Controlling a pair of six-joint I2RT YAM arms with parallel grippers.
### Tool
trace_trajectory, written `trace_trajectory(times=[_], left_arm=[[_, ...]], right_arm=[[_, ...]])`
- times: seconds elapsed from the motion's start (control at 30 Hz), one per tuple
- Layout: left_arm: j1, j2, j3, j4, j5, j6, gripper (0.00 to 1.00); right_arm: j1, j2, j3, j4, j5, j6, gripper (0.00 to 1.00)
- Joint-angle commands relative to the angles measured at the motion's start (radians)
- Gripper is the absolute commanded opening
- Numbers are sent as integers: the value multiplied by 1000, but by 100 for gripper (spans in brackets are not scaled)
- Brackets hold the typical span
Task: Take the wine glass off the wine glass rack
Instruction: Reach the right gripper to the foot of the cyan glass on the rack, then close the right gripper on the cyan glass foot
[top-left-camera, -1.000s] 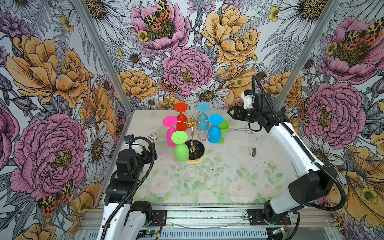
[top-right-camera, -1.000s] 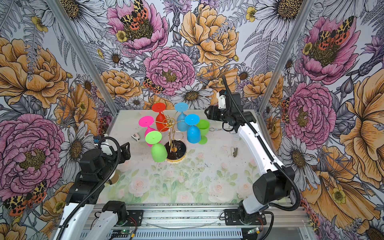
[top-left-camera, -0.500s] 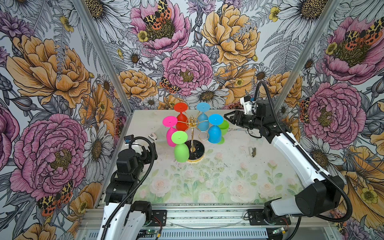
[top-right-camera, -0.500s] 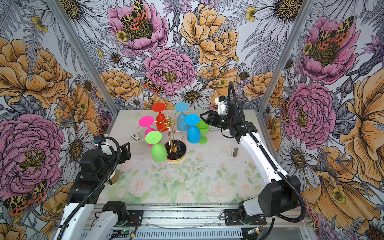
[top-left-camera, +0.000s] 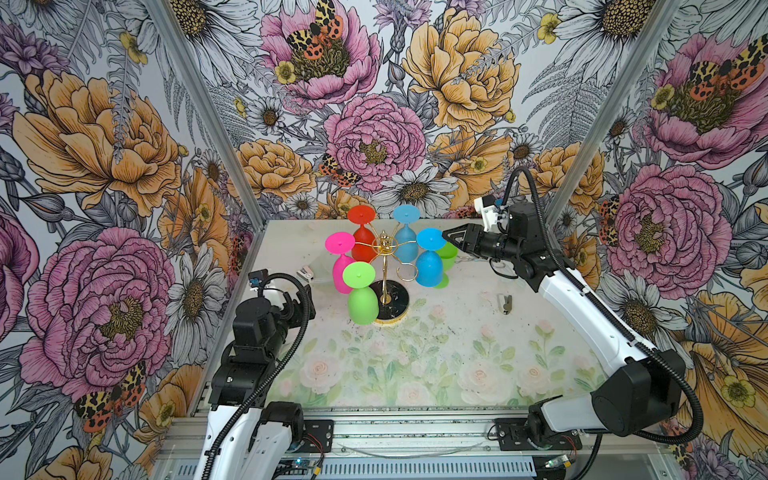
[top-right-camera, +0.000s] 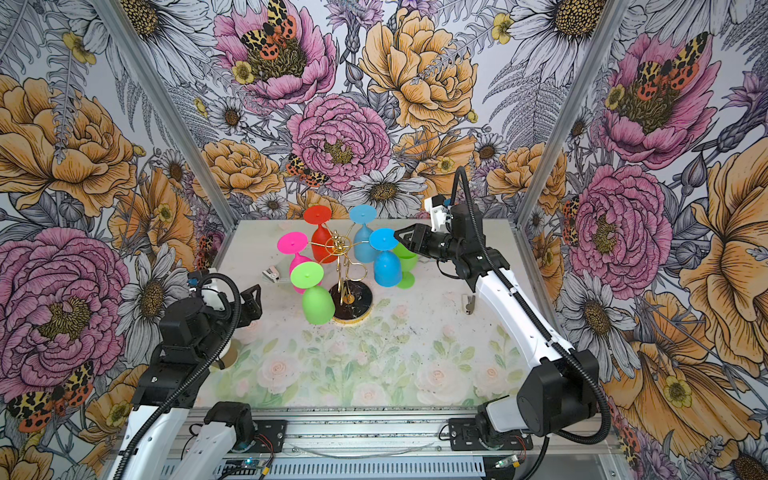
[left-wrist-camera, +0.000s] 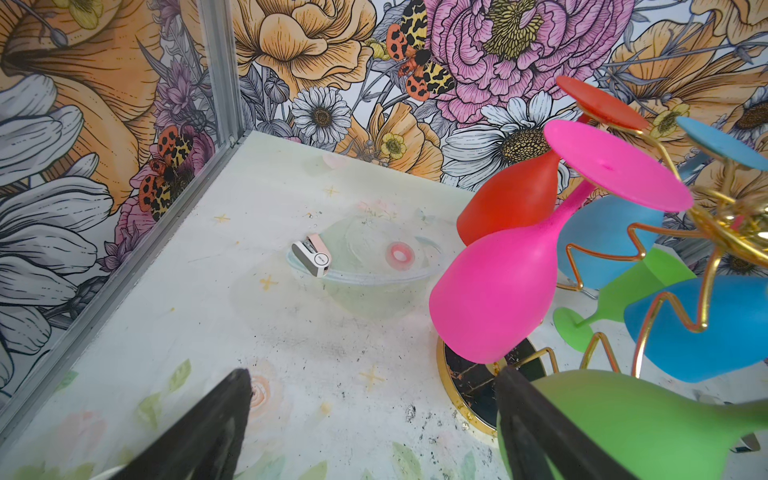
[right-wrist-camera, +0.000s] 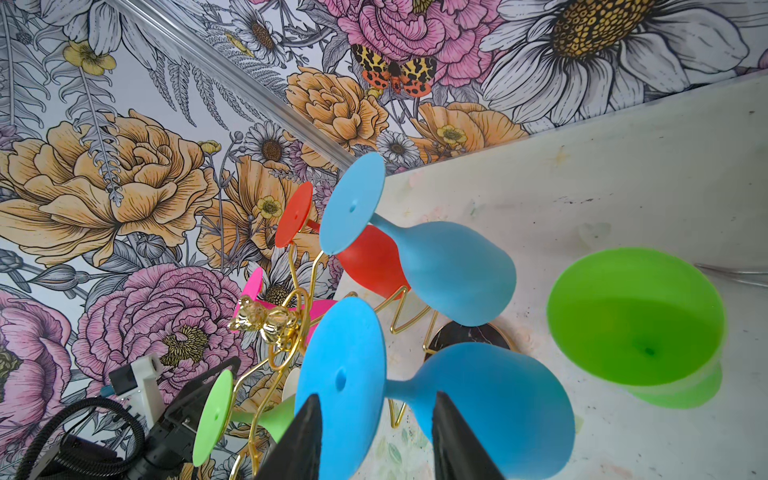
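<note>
Blue glass (right-wrist-camera: 494, 407) hangs on the rack (top-left-camera: 387, 274), and my right claw (right-wrist-camera: 374, 401) has swung in and narrowed, straddling its stem without pinching yet, so the grab is close; left claw (left-wrist-camera: 374, 374) waits wide.

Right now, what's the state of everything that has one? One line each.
wine glass rack: upright, one arm empty
right gripper: open, straddling bright blue glass's stem
left gripper: open, empty
bright blue glass: hanging inverted on rack
light blue glass: hanging inverted
red glass: hanging inverted
pink glass: hanging inverted
front green glass: hanging inverted
standing green glass: upright on table, off rack
</note>
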Motion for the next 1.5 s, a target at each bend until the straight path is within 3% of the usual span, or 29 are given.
trace_trajectory(times=[0.0,0.43,1.1,1.47], left_arm=[[13,-7,-12,33,25,-12,93],[37,-3,-15,42,58,-22,92],[97,12,-18,60,129,-40,93],[110,14,-21,63,144,-44,92]], right_arm=[[12,-13,-6,51,-27,17,41],[27,28,-5,74,-26,28,34],[27,32,-3,92,-33,42,9],[41,14,-11,107,-56,55,4]])
